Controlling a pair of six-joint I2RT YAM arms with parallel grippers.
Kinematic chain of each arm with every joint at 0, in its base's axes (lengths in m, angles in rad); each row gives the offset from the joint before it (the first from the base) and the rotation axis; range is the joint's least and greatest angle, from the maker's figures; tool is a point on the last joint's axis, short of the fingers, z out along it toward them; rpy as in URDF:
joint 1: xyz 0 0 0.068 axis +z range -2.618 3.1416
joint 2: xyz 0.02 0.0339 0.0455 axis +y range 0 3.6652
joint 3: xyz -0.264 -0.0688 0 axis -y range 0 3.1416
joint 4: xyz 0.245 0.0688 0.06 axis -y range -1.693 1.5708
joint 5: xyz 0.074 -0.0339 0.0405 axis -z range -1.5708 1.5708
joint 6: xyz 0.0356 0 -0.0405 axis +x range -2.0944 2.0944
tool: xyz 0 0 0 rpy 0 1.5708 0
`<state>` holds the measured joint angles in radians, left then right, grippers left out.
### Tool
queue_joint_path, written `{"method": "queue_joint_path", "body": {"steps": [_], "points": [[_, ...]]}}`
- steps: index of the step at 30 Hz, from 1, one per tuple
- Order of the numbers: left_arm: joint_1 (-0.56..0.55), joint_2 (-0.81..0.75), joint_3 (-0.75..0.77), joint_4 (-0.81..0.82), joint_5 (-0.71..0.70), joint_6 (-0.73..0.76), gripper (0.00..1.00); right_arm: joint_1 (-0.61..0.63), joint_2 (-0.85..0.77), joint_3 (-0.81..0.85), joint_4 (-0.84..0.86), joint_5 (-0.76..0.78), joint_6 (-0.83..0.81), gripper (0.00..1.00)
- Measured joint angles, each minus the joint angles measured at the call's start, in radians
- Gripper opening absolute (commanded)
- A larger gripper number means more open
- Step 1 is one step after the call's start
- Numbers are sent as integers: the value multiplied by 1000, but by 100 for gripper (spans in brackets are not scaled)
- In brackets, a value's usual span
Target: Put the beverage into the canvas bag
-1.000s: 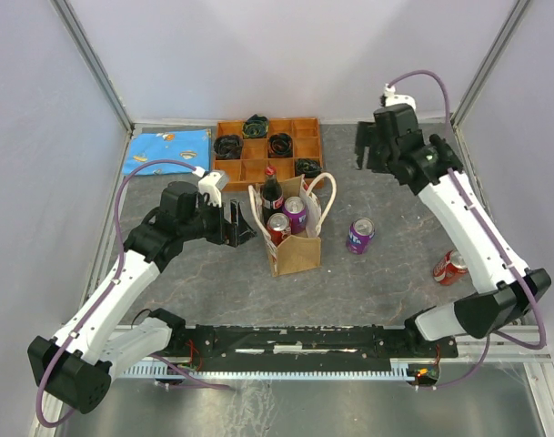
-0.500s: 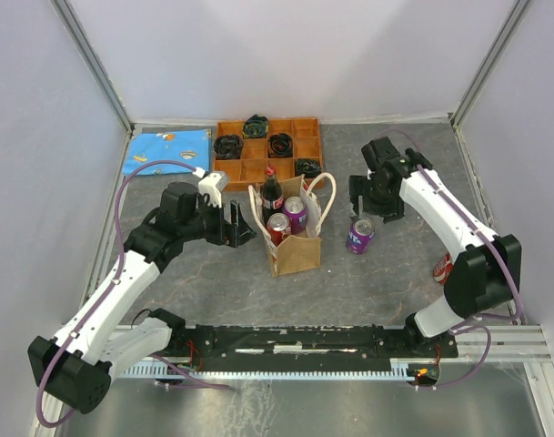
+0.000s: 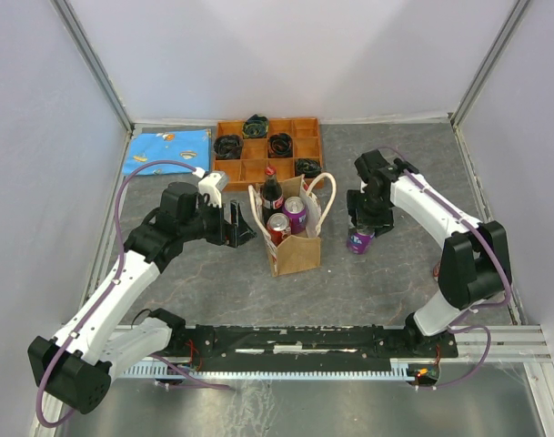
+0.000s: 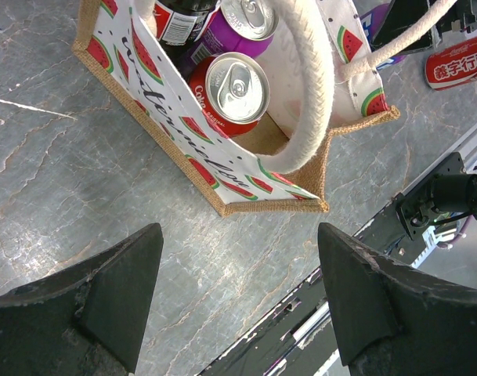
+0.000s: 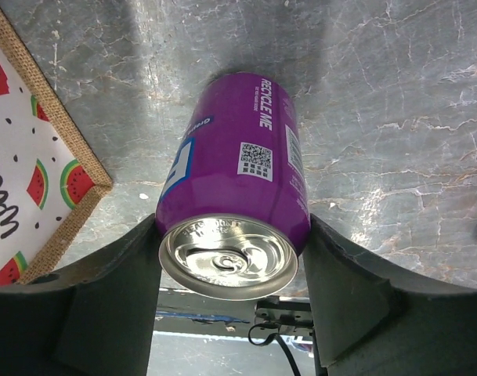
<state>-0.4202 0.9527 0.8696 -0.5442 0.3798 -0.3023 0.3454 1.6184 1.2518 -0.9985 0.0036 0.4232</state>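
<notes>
Right wrist view as guide: with right gripper (image 5: pixel 230 251) jaws hugging the upright purple can (image 5: pixel 238 157), firmness unclear, squeeze squarely, lift straight off the surface (image 5: pixel 395 94), then over the canvas bag (image 5: pixel 27 157) just beside.

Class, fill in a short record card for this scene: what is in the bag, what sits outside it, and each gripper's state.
bag: canvas bag, upright, top open
inside: dark bottle, red can, purple can
outside: loose purple can standing right of the bag; loose red can farther off
left gripper: open, empty, beside the bag
right gripper: astride the loose purple can; grip unclear
</notes>
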Motion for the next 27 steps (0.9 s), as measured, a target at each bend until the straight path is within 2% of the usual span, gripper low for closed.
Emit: {"method": "queue_joint_path", "body": {"steps": [1, 2, 3, 5, 7, 10, 14, 17, 23, 27], "points": [[0, 0, 0, 0, 0, 0, 86, 0, 0, 0, 0, 0, 1, 54], [0, 0, 0, 0, 0, 0, 86, 0, 0, 0, 0, -1, 0, 40], [0, 0, 0, 0, 0, 0, 86, 0, 0, 0, 1, -2, 0, 32], [0, 0, 0, 0, 0, 0, 85, 0, 0, 0, 1, -2, 0, 19], [0, 0, 0, 0, 0, 0, 85, 0, 0, 1, 0, -2, -1, 10], [0, 0, 0, 0, 1, 0, 85, 0, 0, 8, -5, 2, -2, 2], [0, 0, 0, 0, 1, 0, 85, 2, 0, 80, -58, 27, -5, 0], [0, 0, 0, 0, 7, 0, 85, 2, 1, 208, -100, 40, -10, 0], [0, 0, 0, 0, 15, 0, 85, 2, 65, 601, -152, 50, -30, 0], [0, 0, 0, 0, 15, 0, 85, 2, 102, 778, -132, 24, -36, 0]]}}
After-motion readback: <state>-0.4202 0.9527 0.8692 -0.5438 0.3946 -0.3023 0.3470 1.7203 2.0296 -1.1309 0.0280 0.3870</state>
